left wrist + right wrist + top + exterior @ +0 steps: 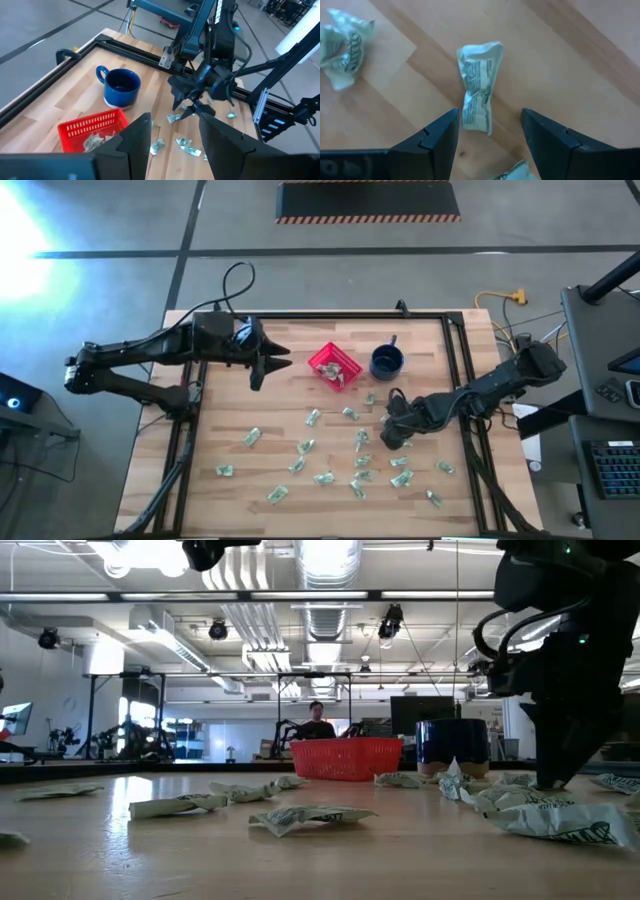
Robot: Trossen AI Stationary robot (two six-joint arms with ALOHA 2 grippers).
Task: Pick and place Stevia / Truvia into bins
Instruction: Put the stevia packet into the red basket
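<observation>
Crumpled and pale green, one Truvia sachet (480,89) lies on the worktop (200,480) just ahead of the right gripper (389,435), whose jaws stand wide with nothing between them, low among the scattered sachets (340,465). Beyond that arm sit the blue mug (386,361) and, beside it, the red basket (334,367) holding a few sachets. Above the worktop beside the basket, the left gripper (268,362) hovers, jaws apart and empty.

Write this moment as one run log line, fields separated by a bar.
right gripper: open, low over one sachet | left gripper: open, empty, beside red basket | basket: some sachets inside | table: many sachets loose
</observation>
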